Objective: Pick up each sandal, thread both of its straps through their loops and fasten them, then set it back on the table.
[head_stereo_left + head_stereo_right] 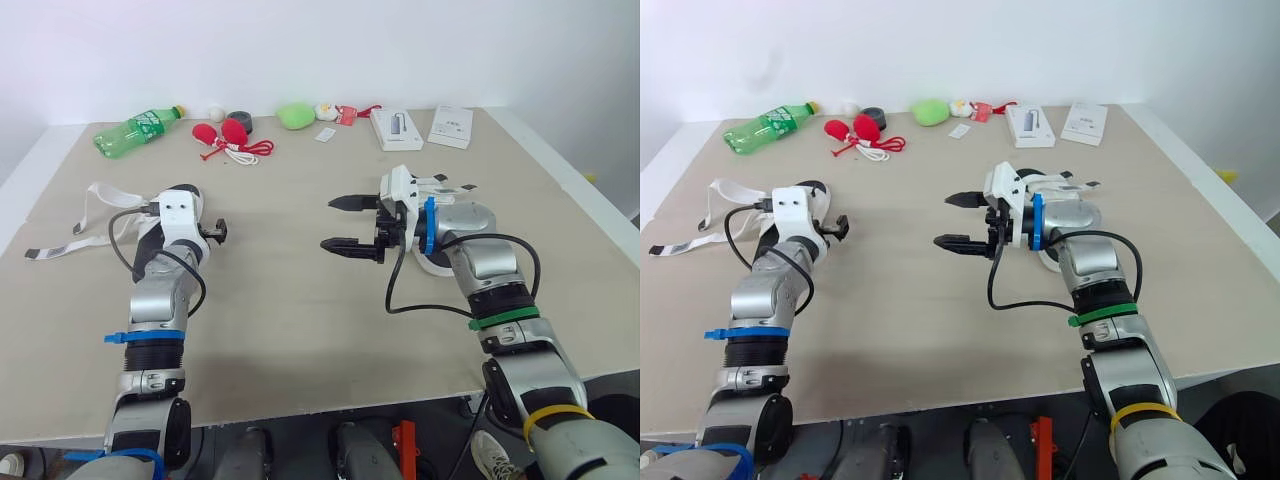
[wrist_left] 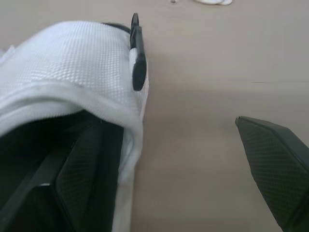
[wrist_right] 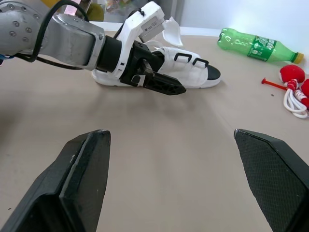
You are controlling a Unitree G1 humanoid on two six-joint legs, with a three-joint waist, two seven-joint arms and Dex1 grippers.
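Jaws on your right gripper (image 1: pixel 330 223) gape empty over the tabletop (image 1: pixel 290 300); your left gripper (image 1: pixel 190 228) jaws spread wide, against the left-side sandal (image 3: pixel 190 75).

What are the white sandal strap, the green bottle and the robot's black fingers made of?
Sandal strap: white matte woven fabric, judging by its fine grid weave. Green bottle: probably tinted see-through plastic, glossy, with a label around it. Right fingers: black and matte with a fine diamond texture; rubber or plastic, hard to say.
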